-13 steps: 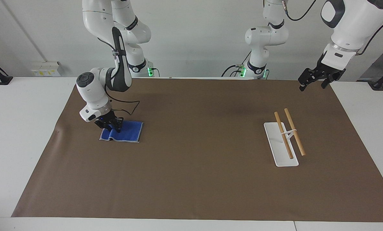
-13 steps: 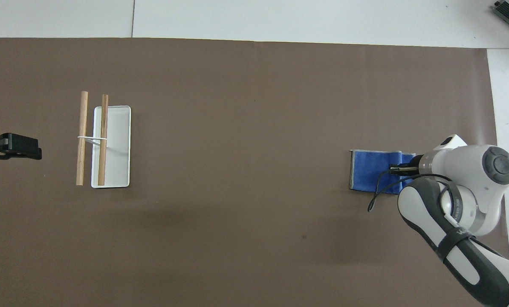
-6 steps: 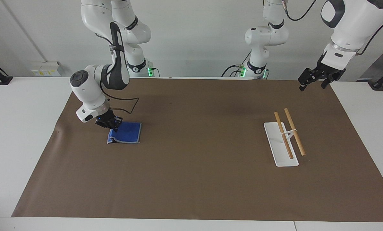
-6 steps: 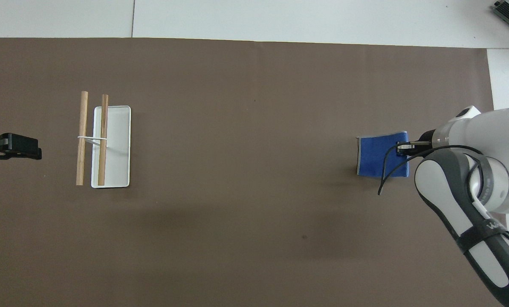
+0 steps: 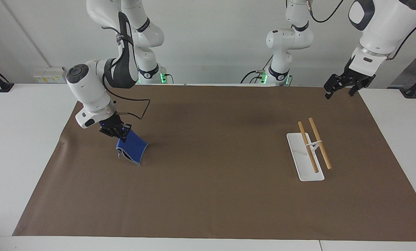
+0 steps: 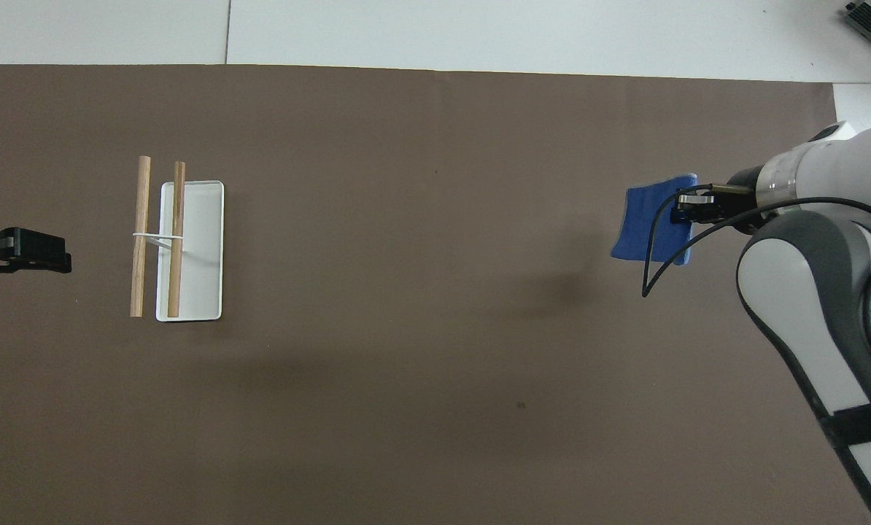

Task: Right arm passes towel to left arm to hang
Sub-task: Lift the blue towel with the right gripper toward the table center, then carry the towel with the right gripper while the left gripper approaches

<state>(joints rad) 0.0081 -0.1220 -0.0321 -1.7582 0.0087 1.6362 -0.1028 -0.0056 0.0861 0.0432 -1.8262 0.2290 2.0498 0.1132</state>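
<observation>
Right end effector (image 5: 119, 132) grips the unlabelled blue towel (image 5: 133, 150) over the mat (image 5: 215, 195).

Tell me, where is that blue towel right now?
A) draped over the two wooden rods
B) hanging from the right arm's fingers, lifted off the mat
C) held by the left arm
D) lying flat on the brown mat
B: the towel dangles from the right gripper above the brown mat, while the wooden rods are bare and the left gripper waits with nothing in it.
</observation>
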